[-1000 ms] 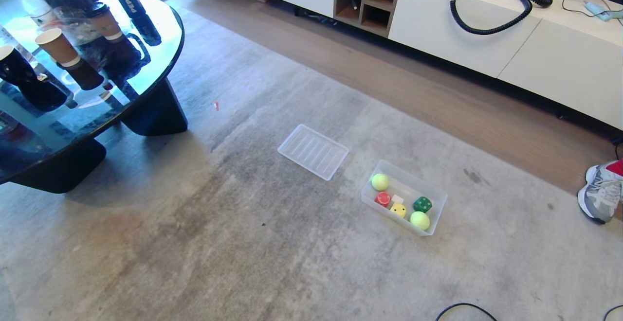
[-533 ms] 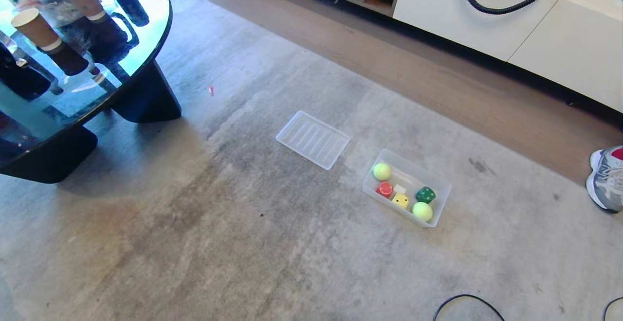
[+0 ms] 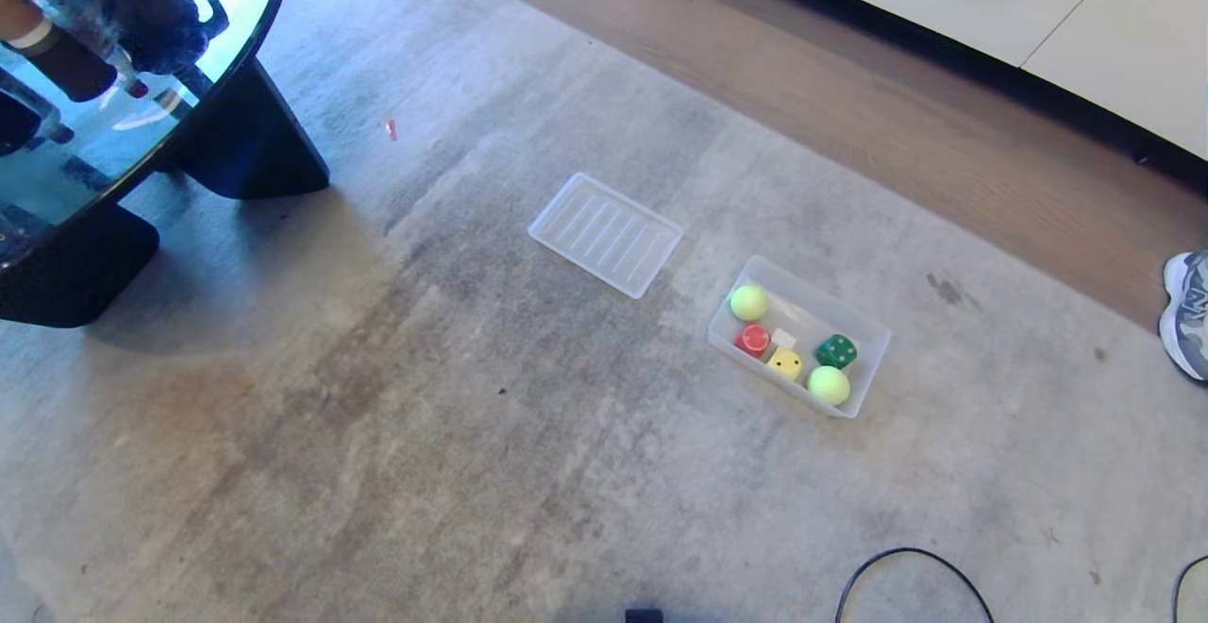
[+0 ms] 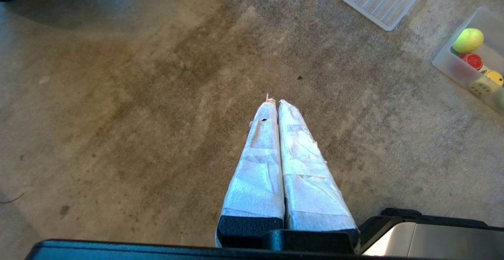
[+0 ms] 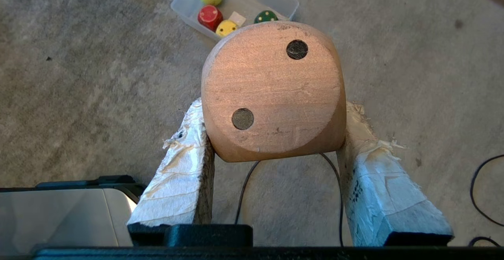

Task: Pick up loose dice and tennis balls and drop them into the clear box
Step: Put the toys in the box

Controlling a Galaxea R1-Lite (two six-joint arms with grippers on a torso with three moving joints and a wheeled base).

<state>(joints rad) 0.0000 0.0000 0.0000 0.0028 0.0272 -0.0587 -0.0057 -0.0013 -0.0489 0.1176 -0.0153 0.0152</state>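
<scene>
die [image 5: 271, 94] in right tool [image 5: 275, 134] — (two pips)

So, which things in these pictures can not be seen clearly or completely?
- Wooden die in the right gripper: right wrist view shows only one face; it hides part of the clear box.
- Clear box: cut off by the left wrist view's edge.
- Small white item in the box: too small to identify in the head view.
- Shoe: cut off by the head view's edge.
</scene>
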